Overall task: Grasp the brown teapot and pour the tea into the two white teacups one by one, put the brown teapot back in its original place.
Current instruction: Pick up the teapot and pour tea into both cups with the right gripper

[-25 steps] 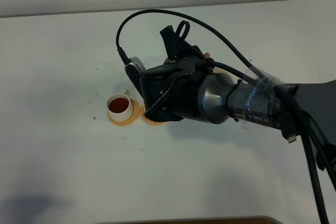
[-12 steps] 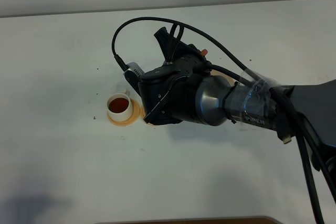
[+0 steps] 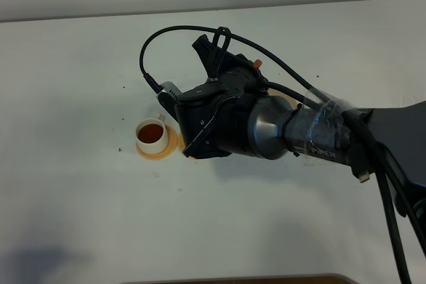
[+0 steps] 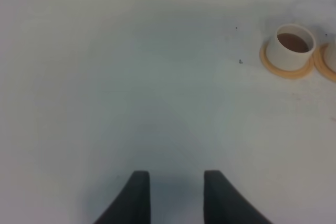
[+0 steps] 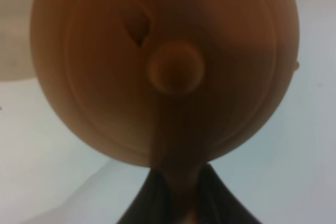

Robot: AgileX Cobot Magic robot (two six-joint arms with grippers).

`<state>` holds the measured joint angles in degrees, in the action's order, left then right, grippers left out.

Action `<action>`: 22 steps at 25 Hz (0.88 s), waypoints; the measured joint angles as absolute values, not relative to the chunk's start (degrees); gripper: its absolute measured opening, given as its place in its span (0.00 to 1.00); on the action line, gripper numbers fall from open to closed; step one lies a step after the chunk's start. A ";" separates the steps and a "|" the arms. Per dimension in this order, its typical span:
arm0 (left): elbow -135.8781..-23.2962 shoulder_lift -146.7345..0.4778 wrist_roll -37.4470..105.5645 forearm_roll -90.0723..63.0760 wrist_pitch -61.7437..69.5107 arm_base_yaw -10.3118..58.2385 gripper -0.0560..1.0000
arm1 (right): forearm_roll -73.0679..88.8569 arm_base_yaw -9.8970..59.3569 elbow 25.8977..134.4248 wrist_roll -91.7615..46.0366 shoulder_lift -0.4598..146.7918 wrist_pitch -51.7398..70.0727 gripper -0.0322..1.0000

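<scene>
- A teacup (image 3: 152, 134) stands on an orange coaster (image 3: 160, 150) on the white table (image 3: 80, 217). The bulky right arm (image 3: 266, 128) hangs just beside it and blocks the middle of the table in the high view.
- The right gripper (image 5: 177, 198) is clamped on the loop handle (image 5: 176, 174) of the brown teapot (image 5: 163, 51). The pot fills the right wrist view, with its lid knob (image 5: 176, 69) towards the camera.
- The left gripper (image 4: 172, 198) is narrowly parted and empty, well apart from the cup.
- Dark tea (image 4: 293, 42) shows in that cup.
- From above, only a reddish sliver of the pot clears the arm. The other cup is hidden, and just the edge of a second orange coaster (image 3: 188, 154) peeks out.
</scene>
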<state>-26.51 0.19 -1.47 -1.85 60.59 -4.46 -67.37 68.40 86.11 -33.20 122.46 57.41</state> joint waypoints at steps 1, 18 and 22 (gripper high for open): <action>-26.51 0.19 -1.47 -1.85 60.59 -4.46 0.33 | -67.62 68.40 86.11 -33.20 122.46 57.25 0.16; -26.51 0.19 -1.47 -1.85 60.59 -4.46 0.33 | -69.38 68.40 86.11 -36.43 122.46 55.85 0.16; -26.51 0.19 -1.47 -1.85 60.59 -4.46 0.33 | -69.76 68.40 86.11 -37.51 122.46 55.42 0.16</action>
<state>-26.51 0.19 -1.47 -1.85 60.59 -4.46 -69.76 68.40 86.11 -37.51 122.46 55.42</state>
